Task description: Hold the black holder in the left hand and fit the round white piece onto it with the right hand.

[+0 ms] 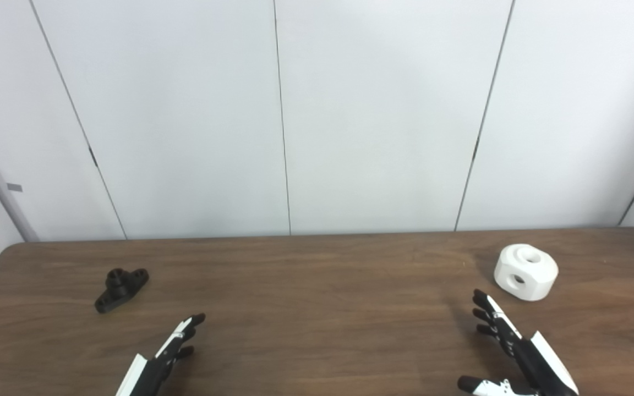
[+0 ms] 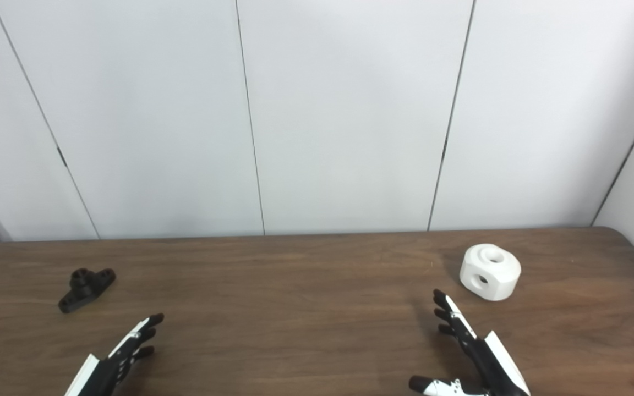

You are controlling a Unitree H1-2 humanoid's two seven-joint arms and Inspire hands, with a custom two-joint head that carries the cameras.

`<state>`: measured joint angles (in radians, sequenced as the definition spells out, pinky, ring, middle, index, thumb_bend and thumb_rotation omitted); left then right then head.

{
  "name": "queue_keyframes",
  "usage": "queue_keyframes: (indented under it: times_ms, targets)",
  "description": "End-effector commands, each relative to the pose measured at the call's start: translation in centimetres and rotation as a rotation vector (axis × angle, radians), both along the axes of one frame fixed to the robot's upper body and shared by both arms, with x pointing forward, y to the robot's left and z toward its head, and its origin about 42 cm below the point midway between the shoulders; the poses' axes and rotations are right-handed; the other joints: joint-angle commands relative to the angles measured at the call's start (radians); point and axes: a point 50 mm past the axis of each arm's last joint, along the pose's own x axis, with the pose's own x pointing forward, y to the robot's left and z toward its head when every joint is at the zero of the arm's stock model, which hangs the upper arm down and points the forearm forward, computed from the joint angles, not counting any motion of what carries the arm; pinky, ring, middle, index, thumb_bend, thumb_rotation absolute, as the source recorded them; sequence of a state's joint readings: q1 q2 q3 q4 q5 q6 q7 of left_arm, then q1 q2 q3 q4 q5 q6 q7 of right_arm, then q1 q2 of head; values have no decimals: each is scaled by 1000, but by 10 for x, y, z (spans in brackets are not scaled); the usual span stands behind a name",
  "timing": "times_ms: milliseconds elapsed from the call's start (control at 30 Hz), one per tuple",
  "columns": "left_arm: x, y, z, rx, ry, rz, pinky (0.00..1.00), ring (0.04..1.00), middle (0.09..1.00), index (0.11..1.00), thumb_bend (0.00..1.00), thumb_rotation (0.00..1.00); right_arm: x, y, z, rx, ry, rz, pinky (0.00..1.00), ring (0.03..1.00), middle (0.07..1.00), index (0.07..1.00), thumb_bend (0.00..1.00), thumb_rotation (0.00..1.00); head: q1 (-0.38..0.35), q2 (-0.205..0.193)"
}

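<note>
The black holder (image 1: 121, 289) lies flat on the left side of the wooden table (image 1: 317, 297), a small bar with a raised round boss. The round white piece (image 1: 526, 272) sits at the right, with a hole on top and one in its side. My left hand (image 1: 168, 352) is open near the front edge, to the right of and nearer than the holder, apart from it. My right hand (image 1: 507, 344) is open with its thumb spread, just in front and left of the white piece, not touching it.
A white panelled wall (image 1: 317, 110) rises behind the table's far edge. The table's rounded corners show at the far left and far right. Bare wood lies between the two hands.
</note>
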<state>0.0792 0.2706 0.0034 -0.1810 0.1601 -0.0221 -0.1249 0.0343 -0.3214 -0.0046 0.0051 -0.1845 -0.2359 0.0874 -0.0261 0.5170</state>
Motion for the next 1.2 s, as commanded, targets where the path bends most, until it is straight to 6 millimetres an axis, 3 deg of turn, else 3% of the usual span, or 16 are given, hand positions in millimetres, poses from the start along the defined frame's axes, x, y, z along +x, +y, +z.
queue_keyframes:
  times_ms: [0, 700, 900, 1167]
  targets:
    - [2, 3, 4, 24, -26, -8, 880, 950, 987, 945, 927, 180, -11, 4, -15, 23, 36, 0, 871, 939, 976, 986, 956, 554, -1, 2]
    - [3, 3, 3, 16, -21, -6, 872, 947, 988, 943, 930, 178, -10, 4, -16, 23, 33, 3, 876, 942, 980, 986, 954, 551, 9, -2]
    - [3, 3, 4, 13, -65, 23, 935, 973, 995, 926, 892, 167, -9, 2, -19, 29, 39, 2, 888, 950, 982, 985, 958, 549, 27, -7]
    - [3, -1, 25, 10, -178, 168, 996, 1000, 1000, 862, 892, 182, -9, -4, -18, 18, 35, 2, 895, 951, 982, 982, 938, 534, 84, -19]
